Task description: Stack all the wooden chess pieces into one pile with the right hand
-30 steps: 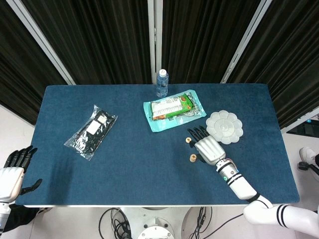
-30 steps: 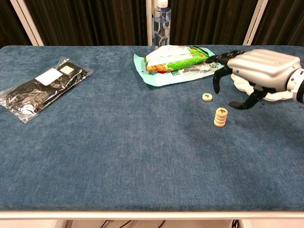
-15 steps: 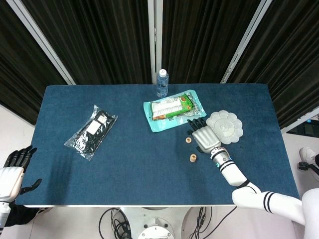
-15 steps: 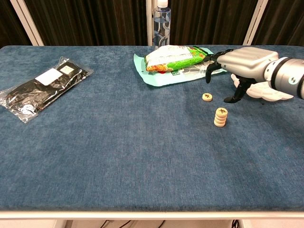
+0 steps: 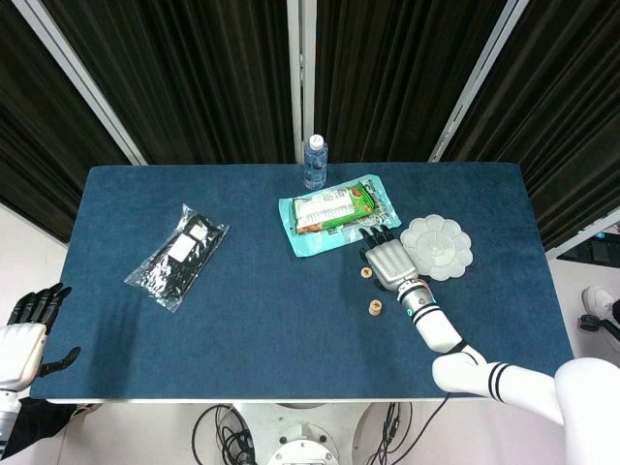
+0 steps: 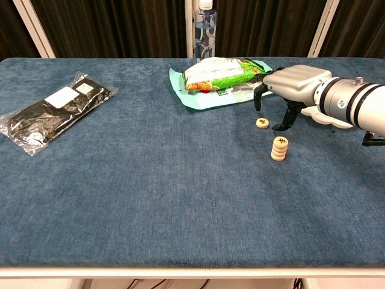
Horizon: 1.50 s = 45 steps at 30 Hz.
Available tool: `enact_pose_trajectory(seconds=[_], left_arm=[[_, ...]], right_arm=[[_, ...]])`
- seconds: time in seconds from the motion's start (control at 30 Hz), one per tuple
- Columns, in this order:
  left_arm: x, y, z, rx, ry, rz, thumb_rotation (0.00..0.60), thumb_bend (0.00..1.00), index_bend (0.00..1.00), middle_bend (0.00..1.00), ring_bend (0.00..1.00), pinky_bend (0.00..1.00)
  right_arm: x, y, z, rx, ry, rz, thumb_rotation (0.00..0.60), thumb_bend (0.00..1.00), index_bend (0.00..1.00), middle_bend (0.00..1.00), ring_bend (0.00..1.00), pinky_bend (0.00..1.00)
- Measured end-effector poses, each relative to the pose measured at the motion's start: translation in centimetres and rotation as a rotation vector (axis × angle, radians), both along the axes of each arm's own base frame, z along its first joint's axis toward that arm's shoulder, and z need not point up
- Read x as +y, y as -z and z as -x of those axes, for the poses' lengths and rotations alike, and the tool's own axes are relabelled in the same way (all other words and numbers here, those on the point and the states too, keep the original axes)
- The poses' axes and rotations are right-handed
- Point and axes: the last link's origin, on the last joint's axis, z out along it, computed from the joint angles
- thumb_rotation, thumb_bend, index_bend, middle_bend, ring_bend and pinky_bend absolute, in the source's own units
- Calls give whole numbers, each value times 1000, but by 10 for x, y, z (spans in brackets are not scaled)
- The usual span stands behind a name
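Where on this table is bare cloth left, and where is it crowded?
Bare: the middle between black packet and snack bag, and the front strip. Crowded: right hand over the loose chess piece, pile, white plate.

In the chest view, the water bottle (image 6: pixel 205 23) behind the snack bag (image 6: pixel 224 73) was cut off at the top edge. The characters on the chess pieces (image 6: pixel 279 148) were too small to read.

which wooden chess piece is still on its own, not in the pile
The single chess piece lying flat on the table, right under the right hand fingers. The others are piled in the stack nearer the camera.
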Motion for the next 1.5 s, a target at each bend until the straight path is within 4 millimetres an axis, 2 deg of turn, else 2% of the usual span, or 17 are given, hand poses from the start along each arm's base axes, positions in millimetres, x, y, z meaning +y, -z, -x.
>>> enact_pose_trajectory(seconds=[0.67, 1.27, 1.5], left_arm=[[0, 0, 1, 3, -2, -4, 600, 230, 47, 0, 0, 0], [0, 0, 1, 2, -4, -1, 600, 231, 47, 0, 0, 0], [1, 0, 2, 3, -6, 2, 600, 230, 47, 0, 0, 0]], right_arm=[[-2, 12, -3, 18, -4, -18, 600, 233, 448, 49, 0, 0], [-3, 12, -2, 14, -8, -9, 600, 241, 516, 58, 0, 0], [-4, 4, -4, -4, -13, 4, 600, 243, 520, 59, 0, 0]])
